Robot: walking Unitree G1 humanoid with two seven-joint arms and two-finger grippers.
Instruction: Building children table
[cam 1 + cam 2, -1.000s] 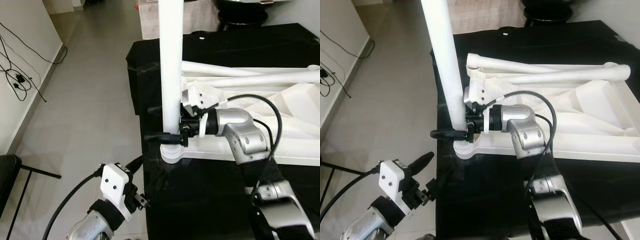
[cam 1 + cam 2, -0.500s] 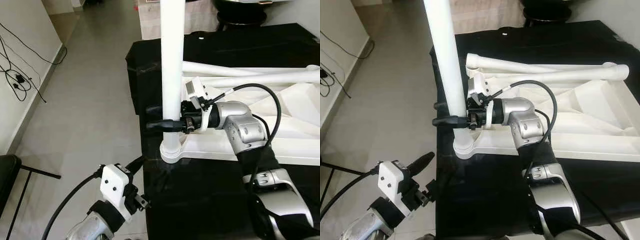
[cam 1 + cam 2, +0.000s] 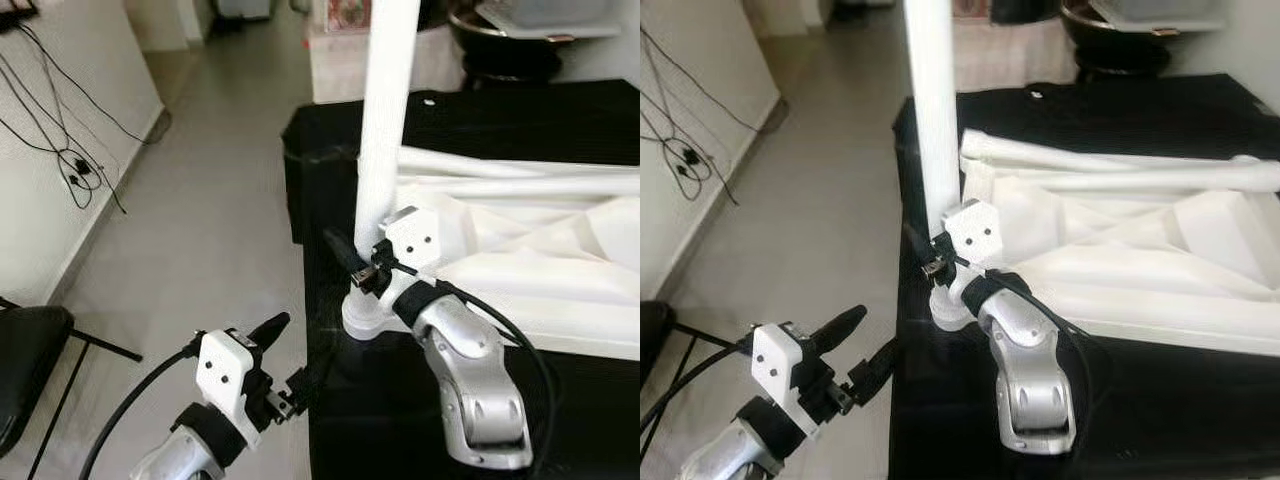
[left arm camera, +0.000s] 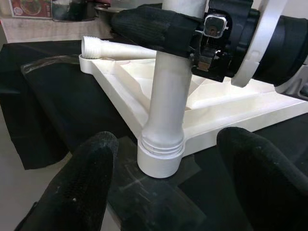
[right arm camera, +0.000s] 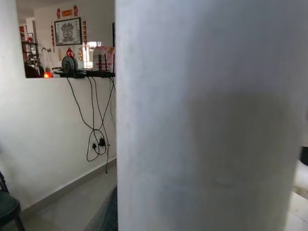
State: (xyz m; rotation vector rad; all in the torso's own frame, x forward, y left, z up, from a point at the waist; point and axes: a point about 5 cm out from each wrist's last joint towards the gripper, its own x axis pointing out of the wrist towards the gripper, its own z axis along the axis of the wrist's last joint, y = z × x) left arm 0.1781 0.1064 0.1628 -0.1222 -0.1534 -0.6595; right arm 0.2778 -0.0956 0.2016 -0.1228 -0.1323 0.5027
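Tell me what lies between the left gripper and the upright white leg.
In the left wrist view, bare black cloth lies between the open left gripper and the upright white leg.

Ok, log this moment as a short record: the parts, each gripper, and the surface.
upright leg: white table leg stands upright in the corner socket of the upside-down white tabletop
loose legs: two more white legs lie across the tabletop
right gripper: right gripper shut on the upright leg just above the socket
left gripper: left gripper open, its fingers apart, low beside the table's corner, holding nothing
surface: black cloth covers the work table
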